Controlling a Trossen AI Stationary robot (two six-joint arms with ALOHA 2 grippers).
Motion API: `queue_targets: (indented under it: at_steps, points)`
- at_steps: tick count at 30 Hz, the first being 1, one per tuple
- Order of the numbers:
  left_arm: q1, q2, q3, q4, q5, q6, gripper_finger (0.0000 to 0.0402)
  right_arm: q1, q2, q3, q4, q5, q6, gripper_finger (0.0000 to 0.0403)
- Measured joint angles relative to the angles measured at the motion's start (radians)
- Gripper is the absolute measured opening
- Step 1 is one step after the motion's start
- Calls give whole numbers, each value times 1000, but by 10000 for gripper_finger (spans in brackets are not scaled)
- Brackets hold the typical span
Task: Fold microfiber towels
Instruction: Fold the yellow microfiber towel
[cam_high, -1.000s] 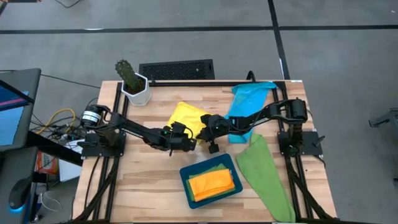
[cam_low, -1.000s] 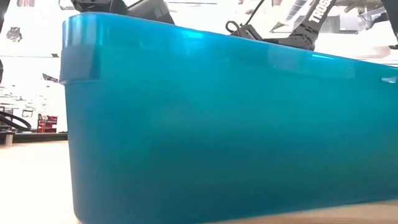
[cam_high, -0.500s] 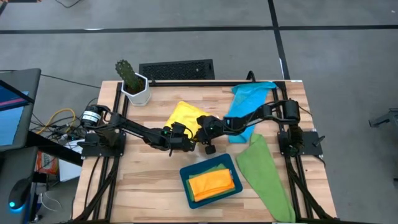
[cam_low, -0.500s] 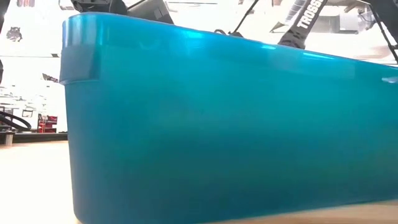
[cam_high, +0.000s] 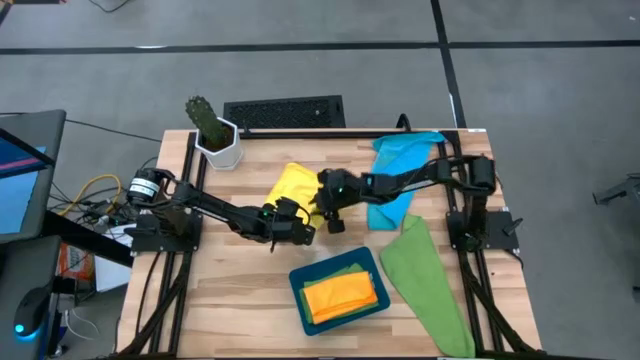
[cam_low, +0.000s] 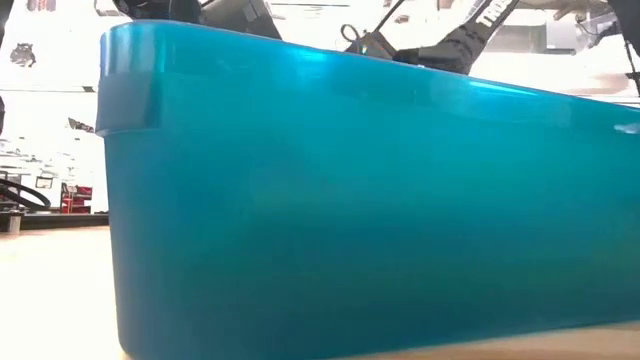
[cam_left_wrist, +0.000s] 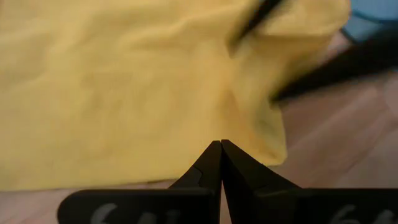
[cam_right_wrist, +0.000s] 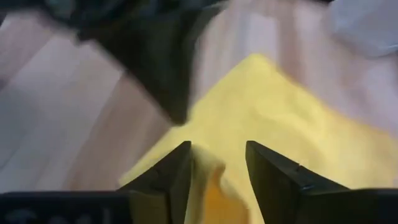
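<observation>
One yellow towel (cam_high: 292, 187) rumpled, both pincers at its edge

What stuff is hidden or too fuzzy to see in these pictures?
- Low view: the rigid dark teal tray wall fills the picture and hides the towels and most of both arms.
- High view: the soft green cloth in the tray is mostly covered by the folded orange cloth.
- Right wrist view: the soft yellow towel is blurred, so any grip by the right hand is unclear.
</observation>
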Motion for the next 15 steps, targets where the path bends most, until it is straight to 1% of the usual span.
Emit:
queue_targets:
  at_steps: [4, 8, 11, 13, 15]
  points:
    - [0, 0, 0, -1, -11, -1, 0, -47, -98, 0, -66, -30, 6, 178]
    - [0, 0, 0, 0, -15, 3, 0, -95, -224, 0, -220, -128, -4, 172]
    - [0, 0, 0, -1, -15, 5, 0, -121, -291, 0, -370, -194, -28, 169]
    - [0, 0, 0, -1, -15, 12, 0, -132, -331, -5, -504, -227, -44, 166]
    - [0, 0, 0, -1, -16, 14, 0, -143, -367, -42, -607, -265, -67, 164]
